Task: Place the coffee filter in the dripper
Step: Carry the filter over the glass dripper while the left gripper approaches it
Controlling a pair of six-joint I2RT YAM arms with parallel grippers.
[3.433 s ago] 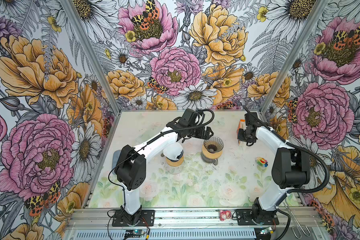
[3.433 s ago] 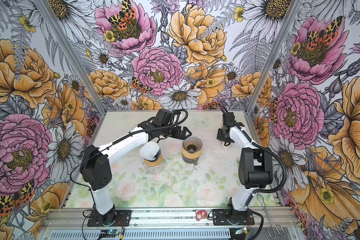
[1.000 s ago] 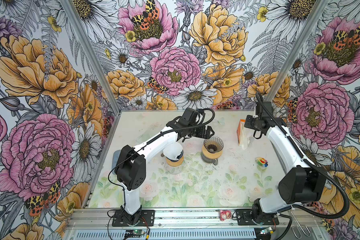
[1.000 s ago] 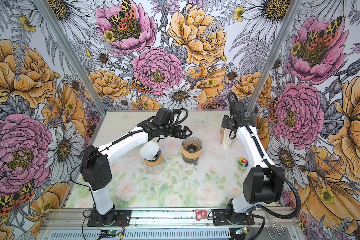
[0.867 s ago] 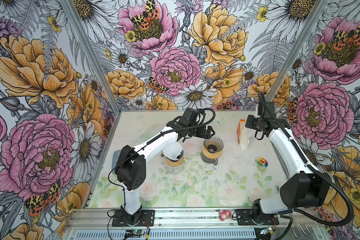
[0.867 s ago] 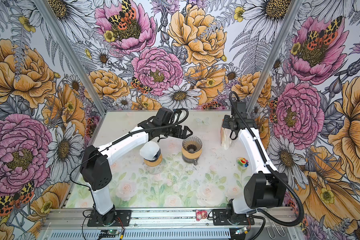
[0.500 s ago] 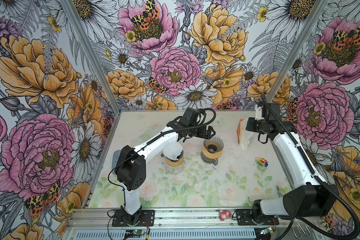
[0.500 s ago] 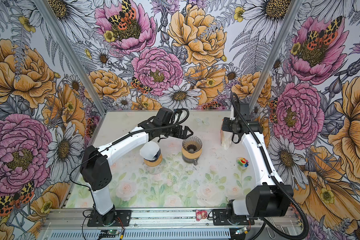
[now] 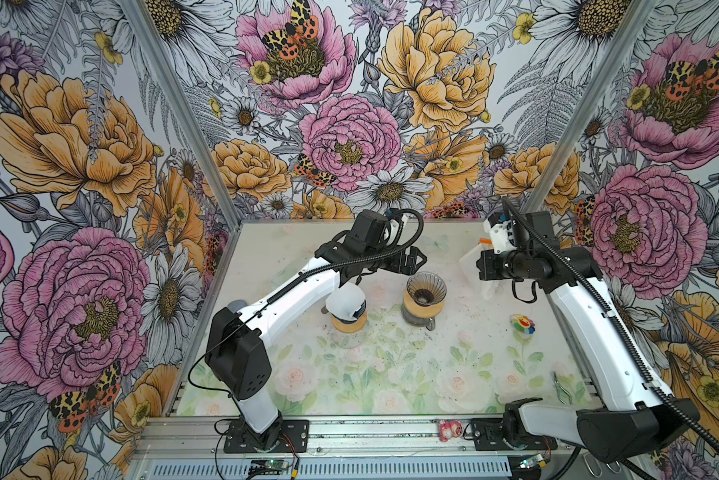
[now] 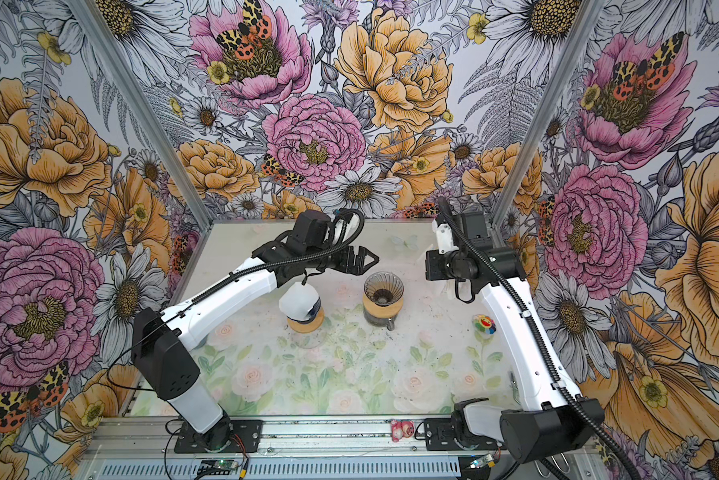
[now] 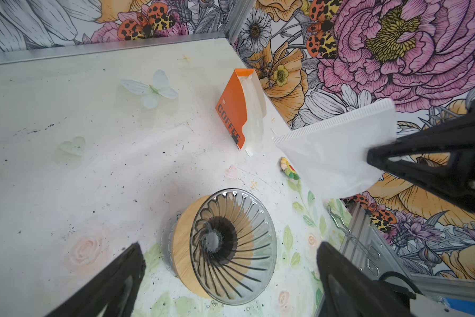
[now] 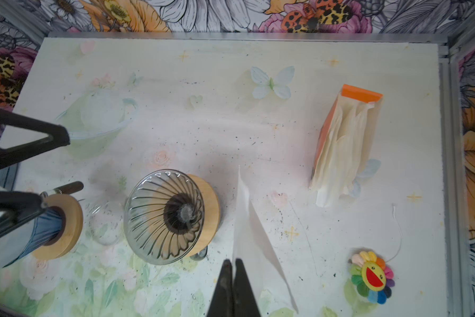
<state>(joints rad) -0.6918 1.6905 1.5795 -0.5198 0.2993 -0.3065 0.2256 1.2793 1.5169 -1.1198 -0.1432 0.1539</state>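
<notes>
Occlusion first: in both top views the right claw's fingers are hidden behind its own wrist housing, so we read the grip from the wrist cameras. The right claw (image 12: 232, 264) is pinched tight on one corner of the coffee filter (image 12: 247, 233). The filter is folded flat, nearly edge-on here, and fans out ahead of the fingertips. The frame edge cuts off the finger bases.

From the left wrist the same filter (image 11: 327, 153) shows as a white fan with a crimped seam, one side covered by a black finger.

The dripper (image 12: 166, 216) stands on the table just beside the filter's tip, with no contact. The orange filter box (image 12: 346, 142) lies well beyond the right claw.

The left claw (image 11: 229, 247) is spread wide and holds nothing, with the dripper framed between its fingers. The left arm is stretched forward, its forearm partly covering a second dripper (image 9: 347, 309). The right arm is raised, its wrist turned inward.
</notes>
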